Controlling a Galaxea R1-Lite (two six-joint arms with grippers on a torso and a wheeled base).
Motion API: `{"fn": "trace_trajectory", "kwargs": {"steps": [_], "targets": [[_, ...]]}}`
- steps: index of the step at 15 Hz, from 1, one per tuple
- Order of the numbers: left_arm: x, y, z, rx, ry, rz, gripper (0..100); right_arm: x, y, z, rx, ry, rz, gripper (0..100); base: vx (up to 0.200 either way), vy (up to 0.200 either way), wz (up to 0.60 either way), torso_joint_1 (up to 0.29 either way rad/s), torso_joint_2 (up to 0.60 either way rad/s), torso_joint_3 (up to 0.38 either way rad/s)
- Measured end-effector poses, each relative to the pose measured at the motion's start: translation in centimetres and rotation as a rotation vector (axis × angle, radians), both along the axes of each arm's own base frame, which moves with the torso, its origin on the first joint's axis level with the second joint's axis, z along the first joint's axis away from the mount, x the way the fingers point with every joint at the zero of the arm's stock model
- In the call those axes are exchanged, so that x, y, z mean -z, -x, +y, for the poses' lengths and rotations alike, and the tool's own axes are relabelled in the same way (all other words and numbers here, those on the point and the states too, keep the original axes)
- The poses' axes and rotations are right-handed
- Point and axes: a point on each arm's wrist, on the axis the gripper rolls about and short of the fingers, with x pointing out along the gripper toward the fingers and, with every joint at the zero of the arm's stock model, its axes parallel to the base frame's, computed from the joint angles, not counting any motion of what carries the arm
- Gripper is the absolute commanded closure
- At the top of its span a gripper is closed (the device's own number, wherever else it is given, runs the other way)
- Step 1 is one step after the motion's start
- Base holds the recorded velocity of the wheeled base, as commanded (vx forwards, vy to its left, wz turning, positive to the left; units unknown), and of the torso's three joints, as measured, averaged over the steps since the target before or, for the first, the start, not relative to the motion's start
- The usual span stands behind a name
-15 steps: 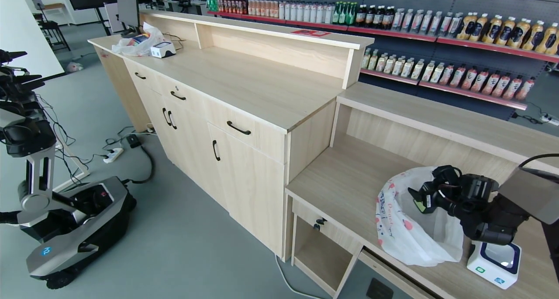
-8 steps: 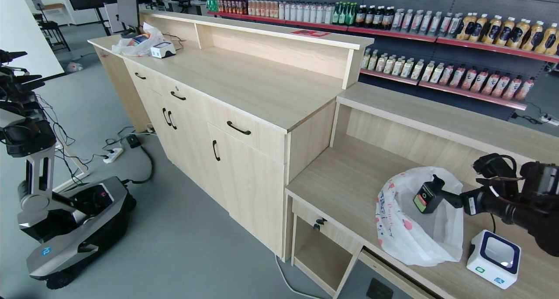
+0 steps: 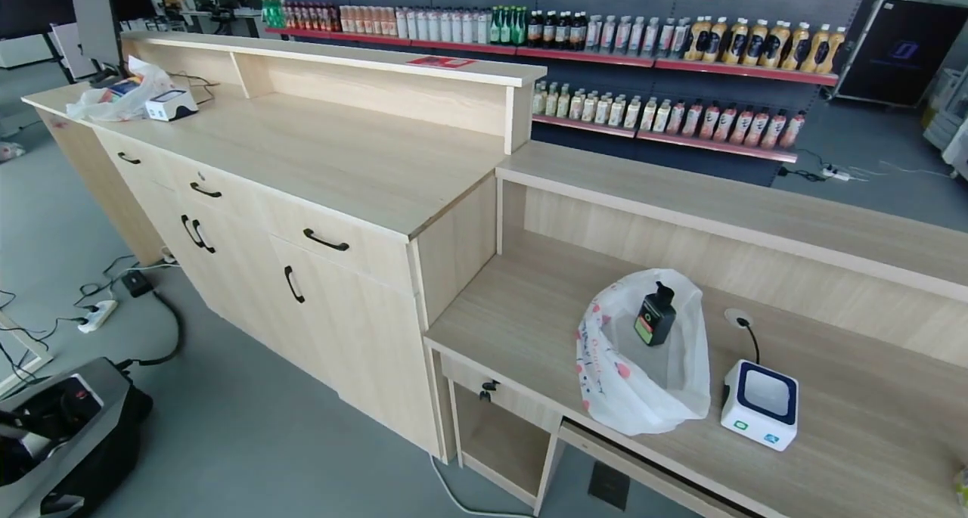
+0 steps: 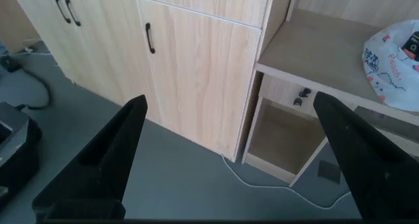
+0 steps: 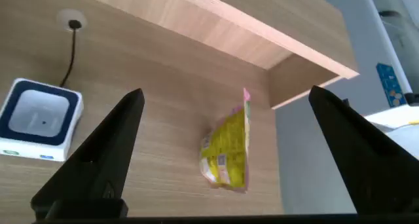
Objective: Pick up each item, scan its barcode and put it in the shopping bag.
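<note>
So the black pump bottle (image 3: 655,317) is sitting inside the white shopping bag (image 3: 643,382), standing pretty much upright with its pump on top. The bag is on the low wooden counter (image 3: 529,314) with its mouth open. The little white barcode scanner (image 3: 760,404) is just beside it on the robot's right, window facing up, with its cable (image 3: 752,340) running to a hole in the countertop.

The right gripper (image 5: 226,96) hangs above the counter with its jaws spread wide and nothing between them. Under it a yellow snack pouch (image 5: 229,149) stands upright on the wood near the counter's end, well apart from the scanner.

The left gripper (image 4: 229,101) is also wide open and empty, out over the floor facing the cabinet (image 4: 196,67) doors, well away from the bag.
</note>
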Motion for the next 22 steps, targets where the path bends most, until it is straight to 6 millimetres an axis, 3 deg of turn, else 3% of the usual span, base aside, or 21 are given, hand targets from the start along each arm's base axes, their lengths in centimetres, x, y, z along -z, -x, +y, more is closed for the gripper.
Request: {"fn": "trace_trajectory", "kwargs": {"steps": [3, 5, 11, 15, 22], "targets": [[0.0, 0.0, 0.0, 0.000, 0.000, 0.000, 0, -1.1, 0.3, -0.4, 0.142, -0.071, 0.015, 0, 0.000, 0.000, -0.40, 0.005, 0.00, 0.003], [0.0, 0.0, 0.0, 0.001, 0.000, 0.000, 0, -1.0, -0.3, -0.8, 0.096, -0.134, 0.029, 0, 0.000, 0.000, 0.00, 0.000, 0.00, 0.000], [0.0, 0.0, 0.0, 0.000, 0.000, 0.000, 0, 2.7, -3.8, -4.0, -0.080, -0.316, 0.131, 0, 0.000, 0.000, 0.00, 0.000, 0.00, 0.000], [0.0, 0.0, 0.0, 0.001, 0.000, 0.000, 0, 3.6, -7.1, -6.1, -0.115, -0.346, 0.144, 0, 0.000, 0.000, 0.00, 0.000, 0.00, 0.000], [0.0, 0.0, 0.0, 0.001, 0.000, 0.000, 0, 6.3, -7.7, -7.6, -0.051, -0.462, 0.218, 0, 0.000, 0.000, 0.00, 0.000, 0.00, 0.000]]}}
